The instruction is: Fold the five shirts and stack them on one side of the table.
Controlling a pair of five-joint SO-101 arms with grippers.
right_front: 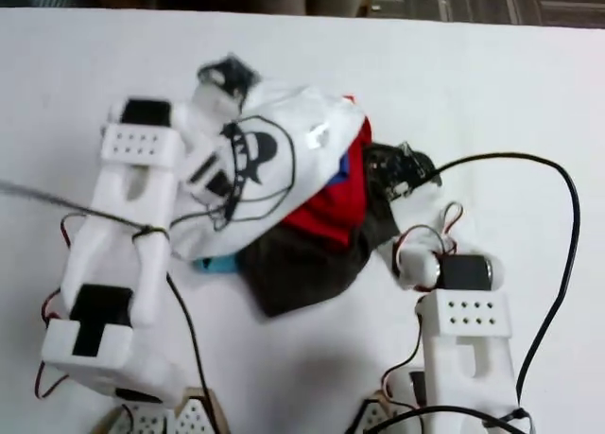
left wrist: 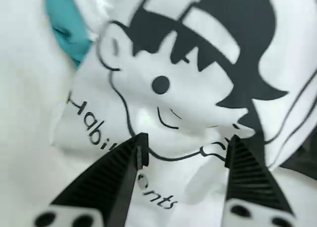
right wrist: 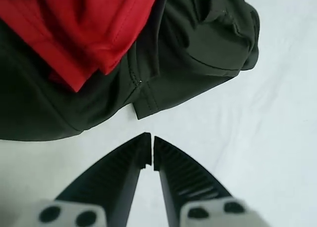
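At the middle of the white surface (right_front: 492,94), the shirts lie in one loose, unfolded pile between the two arms.

**Pile**
- A white shirt (right_front: 284,160) with a black line-drawn cartoon figure lies uppermost, on the left-arm side of the pile.
- A red shirt (right_front: 331,212) lies partly under the white shirt and on a dark shirt (right_front: 302,269).
- The dark shirt is the lowest layer that can be seen and spreads toward the near edge of the surface.
- A narrow blue strip (right_front: 342,164) shows between the white and red fabric.
- A teal edge (right_front: 219,263) protrudes from under the white shirt, beside the dark shirt.

**Left arm**
- The left end effector (left wrist: 185,143) is directly over the printed area of the white shirt.
- Its fingers stand apart, with the white fabric spanning the gap between them.
- Whether the fingertips touch the fabric cannot be determined.

**Right arm**
- The right end effector (right wrist: 151,138) is over bare surface, just beside the hem of the dark shirt.
- Its fingers are drawn together, tips nearly touching, with nothing between them.
- The red shirt lies farther off, overlapping the dark shirt.

**Cabling**
- A black cable (right_front: 567,226) loops over the surface on the right-arm side, apart from the pile.
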